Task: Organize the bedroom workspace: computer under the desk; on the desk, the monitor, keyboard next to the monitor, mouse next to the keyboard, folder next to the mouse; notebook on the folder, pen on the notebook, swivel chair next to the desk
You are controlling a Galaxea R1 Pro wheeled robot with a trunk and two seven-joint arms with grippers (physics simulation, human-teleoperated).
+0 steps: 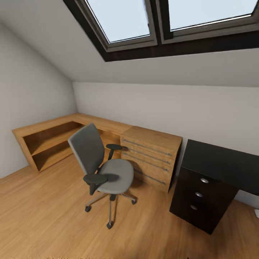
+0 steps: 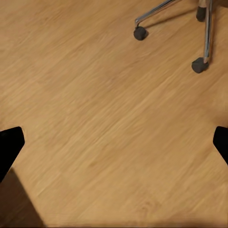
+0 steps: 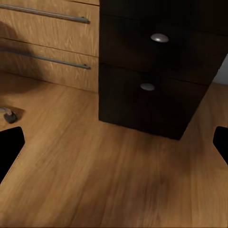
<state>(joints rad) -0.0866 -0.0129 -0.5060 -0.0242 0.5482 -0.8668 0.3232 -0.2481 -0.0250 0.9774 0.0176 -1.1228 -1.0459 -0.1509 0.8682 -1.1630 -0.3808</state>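
Note:
The grey swivel chair stands on the light wood floor, a little left of centre, and its seat carries nothing. To its right is the glossy black desk, whose drawers have round silver knobs; the part of its top that shows is bare. My left gripper hangs open over the floor, with two chair casters beyond it. Open too, my right gripper faces the desk's drawer block low near the floor, with black fingertips at the frame's edges.
A light wooden drawer unit with bar handles stands between chair and desk, joined to a low wooden corner shelf along the walls. Skylights sit in the sloped ceiling. Open floor lies in front of the chair.

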